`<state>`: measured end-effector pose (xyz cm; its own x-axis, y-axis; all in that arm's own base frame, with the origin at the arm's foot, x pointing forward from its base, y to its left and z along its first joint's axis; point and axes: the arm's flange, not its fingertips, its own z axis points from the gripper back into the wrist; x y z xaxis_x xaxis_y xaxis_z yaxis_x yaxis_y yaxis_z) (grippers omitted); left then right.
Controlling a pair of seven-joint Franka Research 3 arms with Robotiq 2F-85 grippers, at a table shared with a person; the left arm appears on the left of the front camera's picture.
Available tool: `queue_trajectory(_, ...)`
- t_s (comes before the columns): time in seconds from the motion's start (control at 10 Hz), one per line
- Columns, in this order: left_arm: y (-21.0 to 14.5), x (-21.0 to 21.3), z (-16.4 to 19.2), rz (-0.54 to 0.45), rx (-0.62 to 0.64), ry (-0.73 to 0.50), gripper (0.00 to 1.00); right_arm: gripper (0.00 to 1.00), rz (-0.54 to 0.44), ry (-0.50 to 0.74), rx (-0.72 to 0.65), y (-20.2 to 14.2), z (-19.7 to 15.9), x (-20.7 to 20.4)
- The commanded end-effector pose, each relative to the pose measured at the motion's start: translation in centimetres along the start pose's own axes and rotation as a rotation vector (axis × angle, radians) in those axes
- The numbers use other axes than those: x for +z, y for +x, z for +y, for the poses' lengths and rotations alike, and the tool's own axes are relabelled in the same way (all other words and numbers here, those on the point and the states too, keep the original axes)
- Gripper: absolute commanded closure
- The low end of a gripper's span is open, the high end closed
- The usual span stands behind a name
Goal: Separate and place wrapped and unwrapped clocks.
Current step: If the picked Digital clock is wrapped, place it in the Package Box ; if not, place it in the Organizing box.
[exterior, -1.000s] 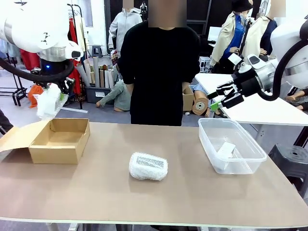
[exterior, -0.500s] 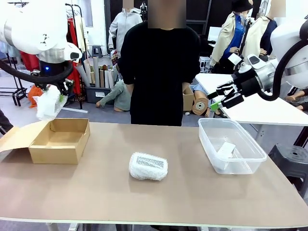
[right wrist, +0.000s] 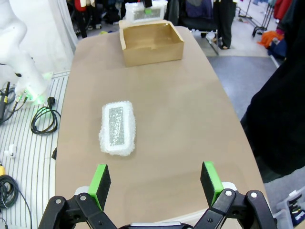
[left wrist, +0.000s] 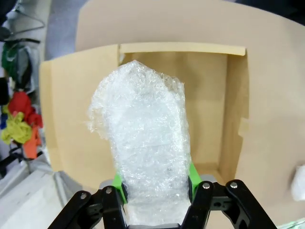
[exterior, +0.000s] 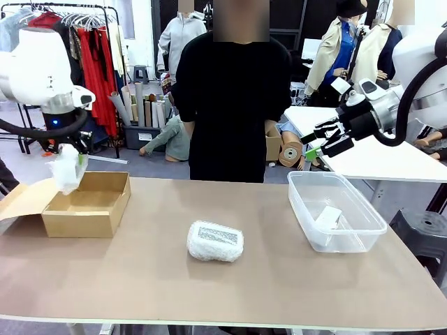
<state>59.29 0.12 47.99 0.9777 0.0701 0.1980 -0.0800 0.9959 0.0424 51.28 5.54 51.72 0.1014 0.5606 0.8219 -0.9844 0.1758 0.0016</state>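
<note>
My left gripper (exterior: 68, 159) is shut on a wrapped clock (exterior: 66, 172), a whitish bubble-wrap bundle that hangs just above the left side of an open cardboard box (exterior: 94, 222). In the left wrist view the bundle (left wrist: 143, 138) stands between the green pads (left wrist: 117, 183), with the box floor (left wrist: 209, 95) below it. Another wrapped clock (exterior: 215, 241), showing a grey face, lies mid-table; the right wrist view shows it too (right wrist: 117, 128). A bare white clock (exterior: 328, 217) rests inside the clear plastic bin (exterior: 302, 202). My right gripper (exterior: 319, 145) hangs open above the bin's far side, holding nothing.
A person in black stands at the far edge of the table, behind its middle. The box's flap (exterior: 24, 199) lies folded out to the left. A white table (exterior: 377, 157) stands behind the bin. Bare tabletop (exterior: 279, 279) lies between box, bundle and bin.
My left arm has moved left and down with the wrapped clock, bringing it closer over the box. The right arm and the items on the table have not moved.
</note>
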Motion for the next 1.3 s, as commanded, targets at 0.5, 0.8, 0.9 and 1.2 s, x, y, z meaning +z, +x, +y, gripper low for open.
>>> queue_trajectory(0.5,2.4,-4.1,-0.1,0.016,-0.126,-0.074,1.0,0.0,-0.003,-0.017,-0.005,0.3,0.0,-0.3)
queue_trajectory(0.8,1.5,-5.9,0.3,0.034,-0.121,-0.03,1.0,0.0,-0.003,-0.017,-0.005,0.3,0.0,-0.3)
queue_trajectory(0.9,1.6,-6.6,0.7,0.019,-0.102,-0.032,1.0,0.0,-0.003,-0.017,-0.005,0.3,0.0,-0.3)
queue_trajectory(1.2,2.0,-8.3,1.4,0.029,-0.091,-0.008,1.0,0.0,-0.003,-0.017,-0.005,0.3,0.0,-0.3)
